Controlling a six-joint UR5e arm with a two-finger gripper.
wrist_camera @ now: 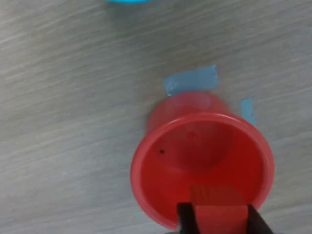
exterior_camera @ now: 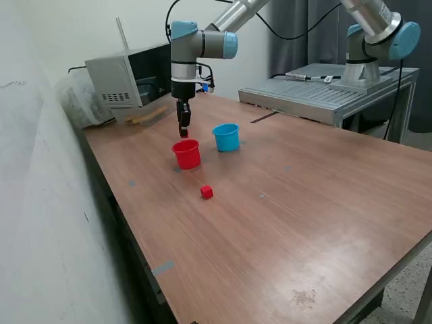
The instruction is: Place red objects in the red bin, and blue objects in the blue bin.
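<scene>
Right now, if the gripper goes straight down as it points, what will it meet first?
Probably the red cup: the gripper, holding a red cube, hangs over its open mouth, near the rim, so depth is uncertain.

We note the red cup upright on the counter, mouth open. Fingers pinch a red cube over its rim. Blue tape lies just beside the cup.

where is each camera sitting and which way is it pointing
Exterior view: off the arm, raised past a table corner, looking down across it at the red cup, blue cup and loose red cube; shows the arm and gripper.
Wrist view: on the wrist, looking down into the red cup; shows both fingertips clamping a red cube.
Shared: the red cup, blue cup edge, gripper, table.
</scene>
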